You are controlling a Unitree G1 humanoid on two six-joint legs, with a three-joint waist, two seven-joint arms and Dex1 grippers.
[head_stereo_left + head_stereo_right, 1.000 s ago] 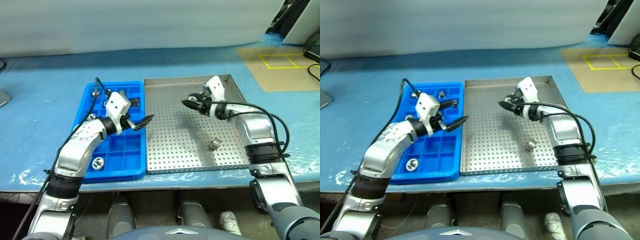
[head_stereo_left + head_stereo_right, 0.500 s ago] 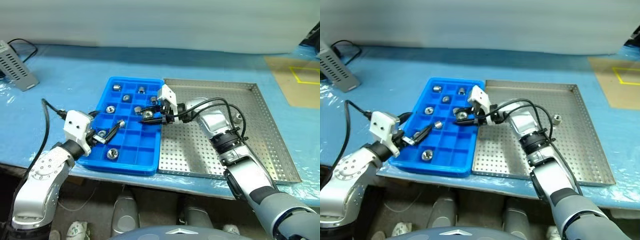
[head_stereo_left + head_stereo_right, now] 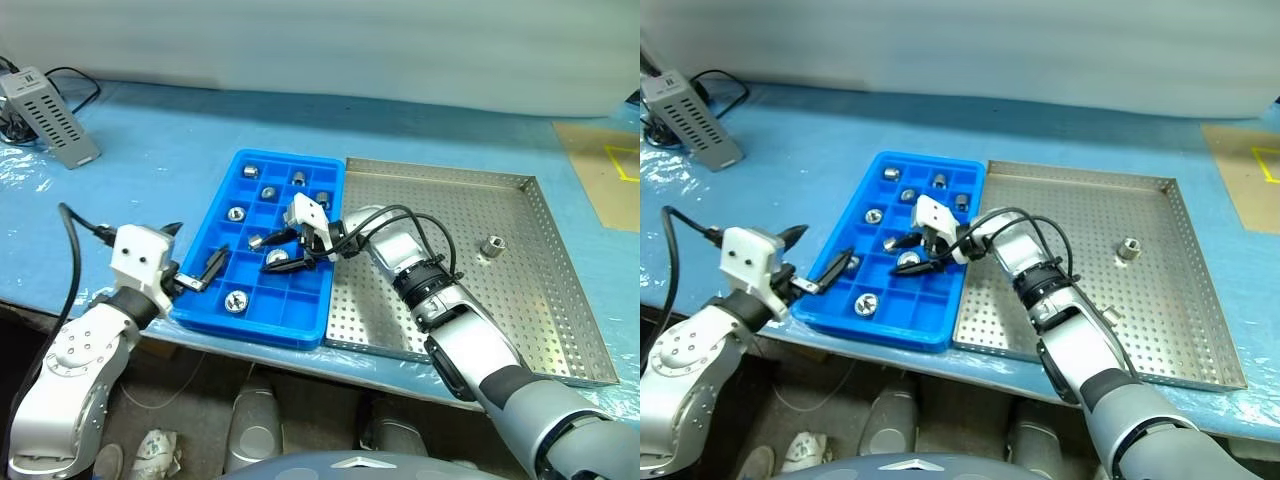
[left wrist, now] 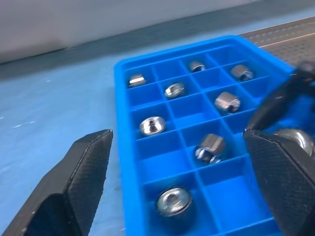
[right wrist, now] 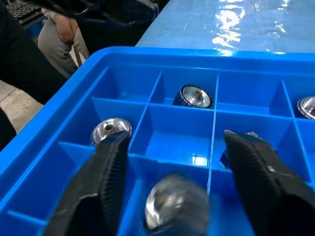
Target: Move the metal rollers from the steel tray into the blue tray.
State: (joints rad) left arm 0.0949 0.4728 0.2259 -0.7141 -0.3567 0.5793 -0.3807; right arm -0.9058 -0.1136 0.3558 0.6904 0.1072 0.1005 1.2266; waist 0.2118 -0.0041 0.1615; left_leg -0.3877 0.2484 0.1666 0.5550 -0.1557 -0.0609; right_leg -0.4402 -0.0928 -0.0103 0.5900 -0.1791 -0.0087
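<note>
The right gripper (image 3: pixel 283 249) reached over the blue tray (image 3: pixel 205 236) with its two black fingers (image 5: pixel 106 182) spread apart, and one metal roller (image 5: pixel 176 201) sat between them in a compartment of the tray; in the right wrist view it lay in the gap with blue showing on either side, so the fingers did not appear to be clamping it, though whether a pad brushed it could not be told. Beyond those fingers, further compartments held other rollers, one (image 5: pixel 194 96) straight ahead and one (image 5: pixel 111 131) off past the tip of one finger. The left gripper (image 3: pixel 818 263) hung at the outer long edge of the blue tray, the side away from the steel tray (image 3: pixel 545 300), its fingers (image 4: pixel 81 179) wide open and holding nothing; in the left wrist view the tray's rim and several filled compartments showed in the broad gap between them, with a roller (image 4: pixel 173 201) nearest the fingers and another (image 4: pixel 152 125) farther out. The two grippers stood apart, about half the tray's width between them. On the perforated floor of the steel tray, well away from both sets of fingers, two rollers stood, one right of the middle and one partly hidden by the right arm. Both trays lay side by side, touching, on the blue-covered surface (image 3: pixel 150 190).
</note>
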